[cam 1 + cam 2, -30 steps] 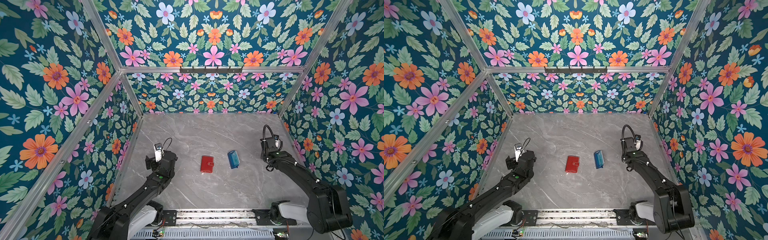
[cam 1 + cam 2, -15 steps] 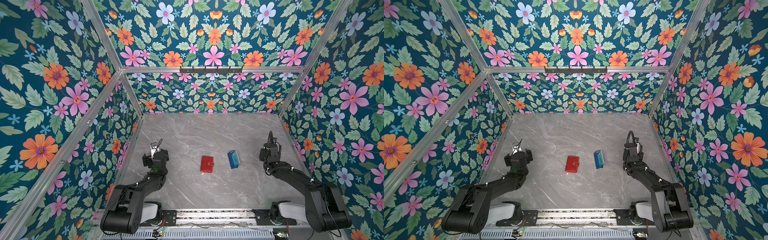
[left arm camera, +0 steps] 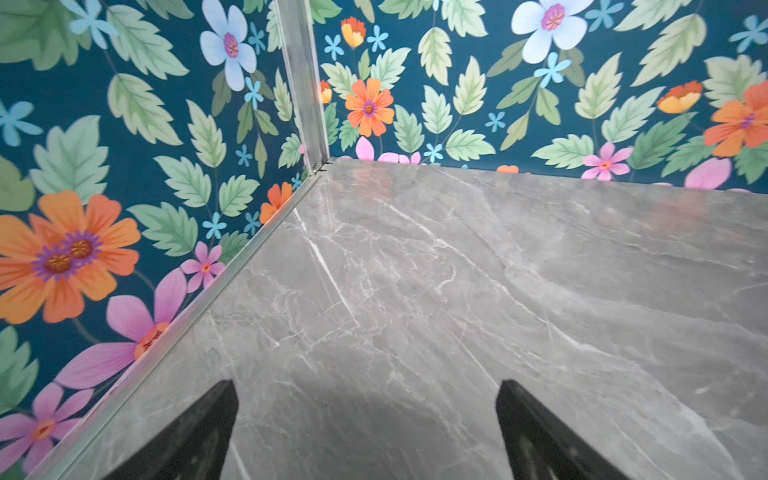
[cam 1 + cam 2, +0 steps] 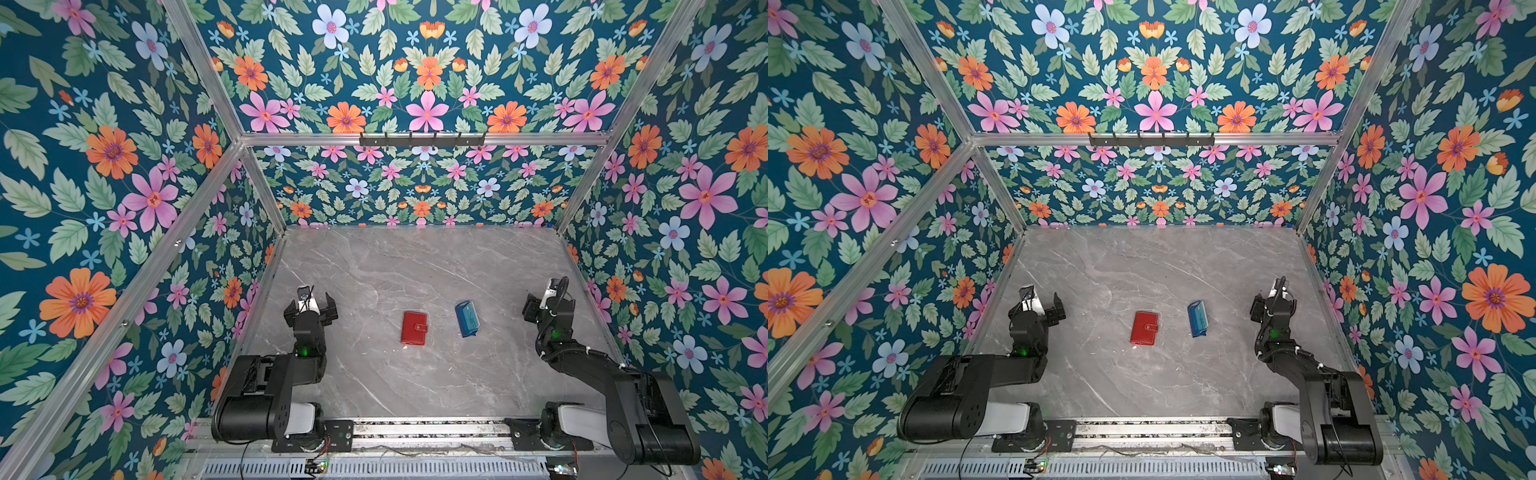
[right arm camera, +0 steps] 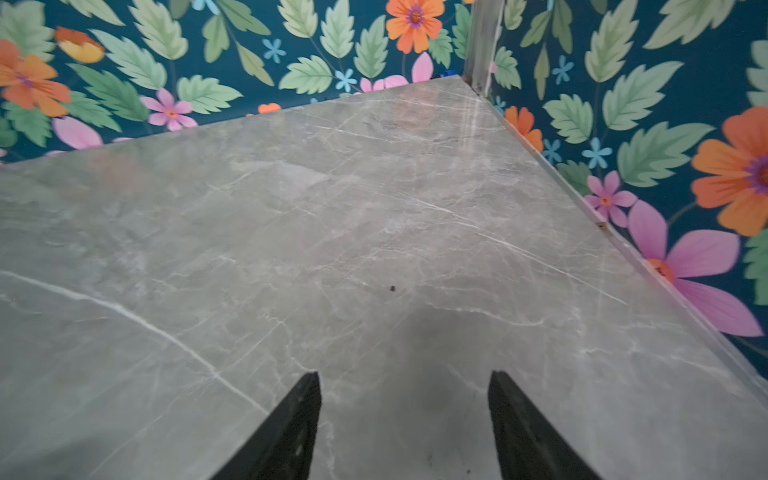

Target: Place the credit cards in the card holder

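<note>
A: Closed red leather-look snap wallet mid grey marble table, near small blue wallet-like case. Guessing thin plastic credit cards inside that; can't tell.
B: Left fingers spread wide and right fingers part open, empty, parked wallside. Probably nothing started yet.

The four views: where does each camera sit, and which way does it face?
Top views: high over the near edge, looking down at the table; left arm, right arm, card holder, blue case show.
Left wrist: on that arm, facing the far left corner; open left gripper shows.
Right wrist: likewise, facing the far right corner; part-open right gripper shows.
All share the table.
</note>
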`<move>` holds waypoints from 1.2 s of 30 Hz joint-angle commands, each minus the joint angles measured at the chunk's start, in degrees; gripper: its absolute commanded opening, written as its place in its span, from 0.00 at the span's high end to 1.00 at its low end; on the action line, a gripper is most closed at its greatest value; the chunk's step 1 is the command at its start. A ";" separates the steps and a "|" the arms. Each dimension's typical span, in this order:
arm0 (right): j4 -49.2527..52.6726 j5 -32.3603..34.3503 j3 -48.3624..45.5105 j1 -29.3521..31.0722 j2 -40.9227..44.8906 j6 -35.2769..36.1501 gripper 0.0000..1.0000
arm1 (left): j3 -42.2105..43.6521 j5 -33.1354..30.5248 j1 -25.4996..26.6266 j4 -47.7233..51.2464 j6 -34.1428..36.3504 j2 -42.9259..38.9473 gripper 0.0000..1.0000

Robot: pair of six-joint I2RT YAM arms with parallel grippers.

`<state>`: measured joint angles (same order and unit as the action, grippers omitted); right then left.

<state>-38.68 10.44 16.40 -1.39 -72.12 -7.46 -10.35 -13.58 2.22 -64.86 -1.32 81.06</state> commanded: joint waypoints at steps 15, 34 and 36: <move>-16.46 -4.84 0.17 -0.28 -11.43 2.58 0.01 | -5.72 5.53 -1.08 -6.22 0.18 10.99 0.00; -15.57 -4.80 0.21 -0.25 -11.12 2.45 0.01 | -6.00 5.59 -1.08 -5.67 0.19 10.98 0.00; -15.56 -4.80 0.26 -0.27 -11.12 2.45 0.01 | -5.95 5.57 -1.08 -5.67 0.25 11.00 0.00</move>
<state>-52.45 5.72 16.56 -1.67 -83.20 -5.69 -16.12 -8.25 1.15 -70.02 -1.39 92.07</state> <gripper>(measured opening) 0.993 0.998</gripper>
